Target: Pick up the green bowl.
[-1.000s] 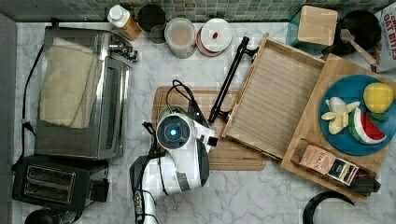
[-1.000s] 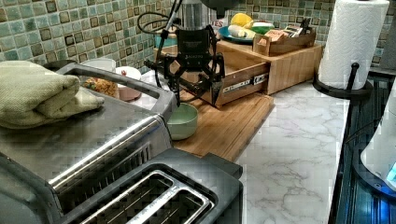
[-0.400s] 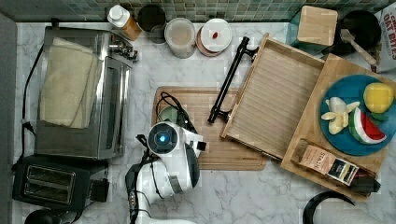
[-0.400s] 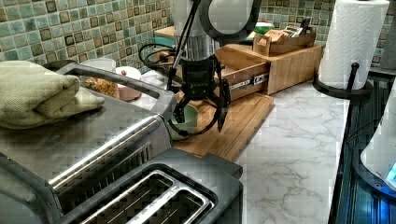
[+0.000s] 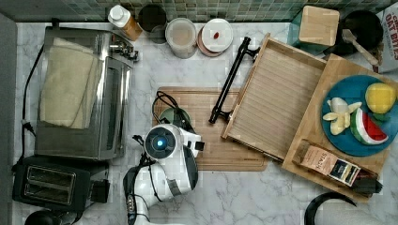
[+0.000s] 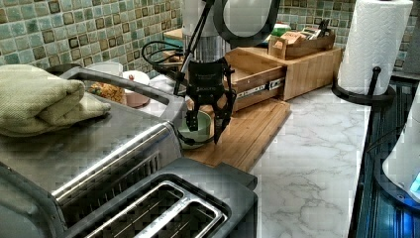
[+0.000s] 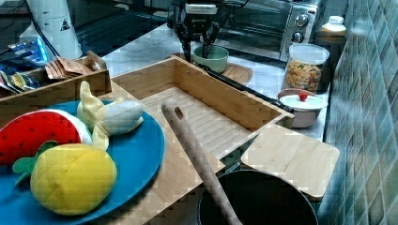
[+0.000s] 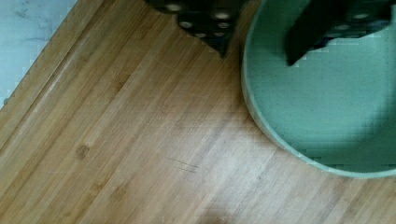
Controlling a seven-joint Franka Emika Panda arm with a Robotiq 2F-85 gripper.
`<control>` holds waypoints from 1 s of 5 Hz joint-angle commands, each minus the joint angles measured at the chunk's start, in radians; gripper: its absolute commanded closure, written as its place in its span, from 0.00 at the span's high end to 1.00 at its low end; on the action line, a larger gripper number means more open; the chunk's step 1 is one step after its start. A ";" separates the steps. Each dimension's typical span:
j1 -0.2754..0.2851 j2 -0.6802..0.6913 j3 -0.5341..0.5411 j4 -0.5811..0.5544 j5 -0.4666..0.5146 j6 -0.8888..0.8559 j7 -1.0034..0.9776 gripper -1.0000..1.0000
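Observation:
The green bowl (image 6: 199, 133) stands upright on the wooden cutting board (image 6: 252, 131), close to the toaster oven. My gripper (image 6: 204, 127) is open and lowered over the bowl's rim. In the wrist view, one finger (image 8: 299, 42) is inside the bowl (image 8: 327, 107) and the other finger (image 8: 212, 32) is outside it above the board. The right view shows the gripper (image 7: 197, 48) hanging at the bowl (image 7: 212, 58). In the top view the arm's wrist (image 5: 160, 142) covers part of the bowl (image 5: 170, 115).
A toaster oven (image 5: 80, 93) with a folded cloth on top and a toaster (image 5: 51, 183) stand at the top view's left. A wooden tray (image 5: 277, 103) with a black handle borders the board's right. Lidded containers (image 5: 217, 35) line the tiled wall.
The arm has moved toward the top view's lower left and come down. The open fingers, earlier above the board, now straddle the bowl's rim. The bowl has not moved.

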 commanded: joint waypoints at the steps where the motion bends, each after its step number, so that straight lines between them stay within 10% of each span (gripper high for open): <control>1: -0.019 -0.052 -0.016 -0.003 -0.009 -0.028 -0.002 0.00; 5: -0.050 -0.278 -0.067 0.090 0.160 -0.181 -0.288 0.00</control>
